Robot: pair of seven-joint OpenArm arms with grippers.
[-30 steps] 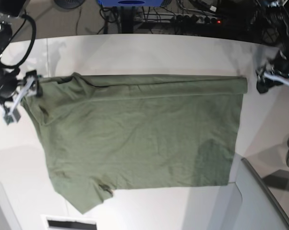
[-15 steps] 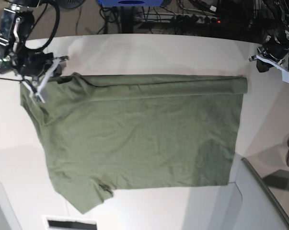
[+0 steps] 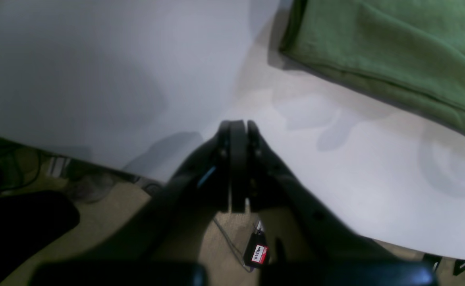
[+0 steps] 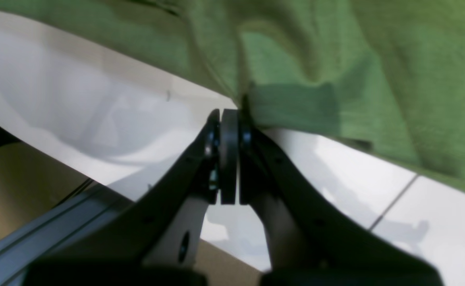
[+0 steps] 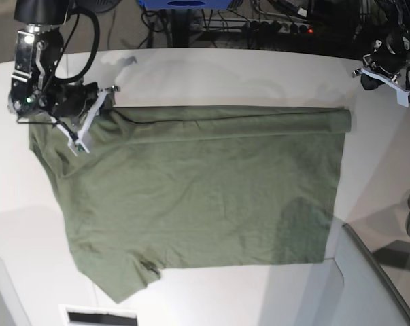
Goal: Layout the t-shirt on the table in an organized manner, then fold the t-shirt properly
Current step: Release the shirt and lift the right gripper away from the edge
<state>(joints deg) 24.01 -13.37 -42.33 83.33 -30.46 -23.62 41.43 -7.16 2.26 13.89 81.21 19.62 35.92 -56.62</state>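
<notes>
Olive-green cotton, the t-shirt (image 5: 198, 190) lies spread flat across the middle of the white table (image 5: 245, 78), with a folded band along its far edge and a sleeve trailing at the near left. The right gripper (image 4: 229, 115) hangs at the shirt's far left corner, jaws pressed together, its tips touching the cloth edge; whether any fabric is pinched I cannot tell. The left gripper (image 3: 238, 127), jaws closed on nothing, hovers over the table's far right corner, clear of the shirt.
</notes>
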